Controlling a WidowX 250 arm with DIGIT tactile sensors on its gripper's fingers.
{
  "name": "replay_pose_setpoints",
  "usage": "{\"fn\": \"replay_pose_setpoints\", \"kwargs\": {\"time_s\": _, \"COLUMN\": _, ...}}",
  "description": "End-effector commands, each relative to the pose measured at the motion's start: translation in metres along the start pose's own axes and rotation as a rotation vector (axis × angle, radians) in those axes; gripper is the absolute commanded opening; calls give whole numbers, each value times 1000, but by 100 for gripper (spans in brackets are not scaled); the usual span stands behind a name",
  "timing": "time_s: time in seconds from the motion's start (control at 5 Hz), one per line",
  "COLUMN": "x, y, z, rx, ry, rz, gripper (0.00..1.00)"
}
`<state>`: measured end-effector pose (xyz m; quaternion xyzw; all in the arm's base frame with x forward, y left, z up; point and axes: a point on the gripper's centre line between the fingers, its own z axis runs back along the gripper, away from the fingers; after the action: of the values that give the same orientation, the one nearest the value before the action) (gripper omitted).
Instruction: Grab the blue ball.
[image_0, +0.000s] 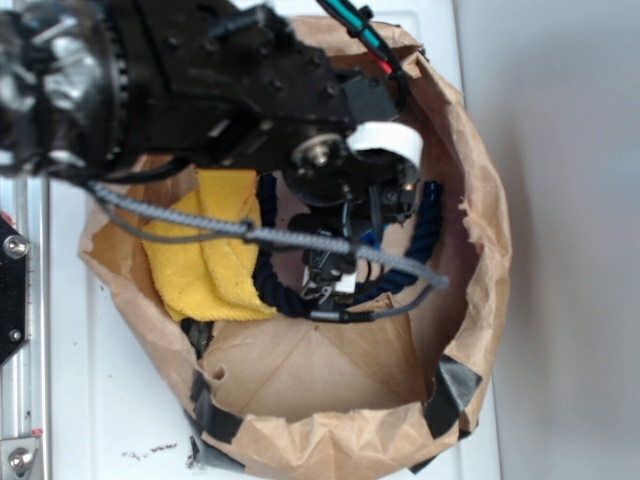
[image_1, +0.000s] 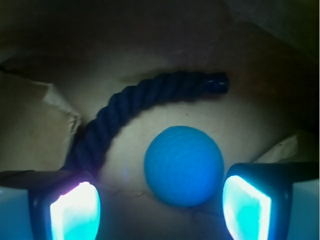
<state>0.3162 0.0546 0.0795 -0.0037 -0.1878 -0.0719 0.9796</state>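
Exterior view, left to right. I see the metal rail (image_0: 22, 330) along the left edge, then the white table (image_0: 110, 400) with a few dark specks near the bottom. The brown paper bag (image_0: 480, 290) sits on it, rim rolled down, patched with dark tape (image_0: 448, 392) at the lower corners. Inside the bag, on its left side, lies the folded yellow cloth (image_0: 205, 260). Just right of the cloth, the dark navy rope (image_0: 268, 285) curls along the bag floor and runs up again on the right side. My arm (image_0: 190, 80) comes in from the upper left and reaches down into the bag; a grey braided cable (image_0: 300, 240) crosses over the cloth and rope. The gripper (image_0: 335, 265) is low inside the bag, between the two runs of rope. From this view I can only make out a small patch of blue by it; the ball itself is mostly hidden under the arm.

Wrist view, left to right. Left finger pad (image_1: 75, 212) glowing cyan at lower left. The rope arcs from the left up to the top right. The blue ball (image_1: 183, 166) rests on the paper floor, below the rope and apart from it, between the pads but nearer the right pad (image_1: 246, 210). Fingers spread wide, gripping nothing; there is a clear gap on the ball's left, while on the right it is very near the pad and I cannot tell if it touches.
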Motion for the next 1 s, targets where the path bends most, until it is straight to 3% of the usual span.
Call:
{"fn": "replay_pose_setpoints", "kwargs": {"time_s": 0.0, "x": 11, "y": -4, "z": 23, "rx": 5, "ry": -49, "rz": 62, "gripper": 100}}
{"fn": "replay_pose_setpoints", "kwargs": {"time_s": 0.6, "x": 11, "y": -10, "z": 35, "rx": -26, "ry": -131, "rz": 207, "gripper": 100}}
{"fn": "replay_pose_setpoints", "kwargs": {"time_s": 0.8, "x": 11, "y": -10, "z": 35, "rx": -26, "ry": -131, "rz": 207, "gripper": 100}}
